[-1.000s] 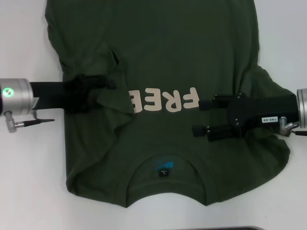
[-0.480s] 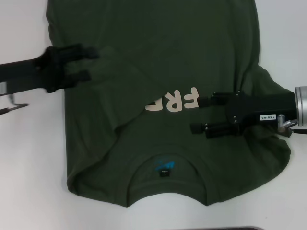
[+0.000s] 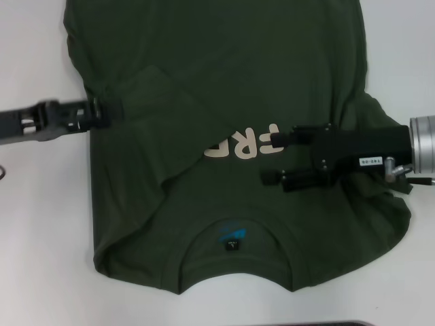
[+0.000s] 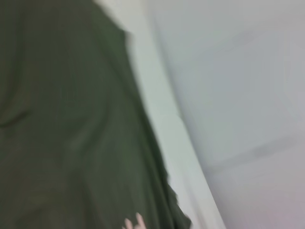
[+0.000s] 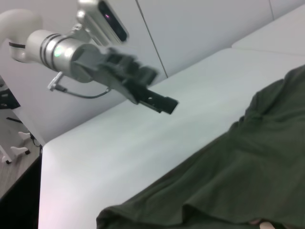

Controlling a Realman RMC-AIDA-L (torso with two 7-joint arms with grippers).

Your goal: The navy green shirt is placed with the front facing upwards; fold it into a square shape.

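Observation:
The navy green shirt (image 3: 224,68) lies spread on the white table (image 3: 41,224), collar and blue label (image 3: 232,238) toward me. Its left side is folded in over the chest and covers part of the cream print (image 3: 241,144). My left gripper (image 3: 112,111) hovers at the shirt's left edge, turned edge-on. The right wrist view shows that left gripper (image 5: 164,102) above the table, apart from the shirt (image 5: 228,181). My right gripper (image 3: 273,158) is open over the chest just right of the print, nothing between its fingers. The left wrist view shows only the shirt (image 4: 62,133), the table and the pale wall beyond.
Bare white table (image 5: 119,152) flanks the shirt on both sides. A dark strip (image 3: 319,324) runs along the near table edge. Beyond the table's far side, the right wrist view shows a pale wall and a drop to the floor (image 5: 14,157).
My left gripper let go of the folded-in side, pulled back left off the shirt and turned edge-on. The fold settled flatter, covering more letters. My right gripper crept slightly left.

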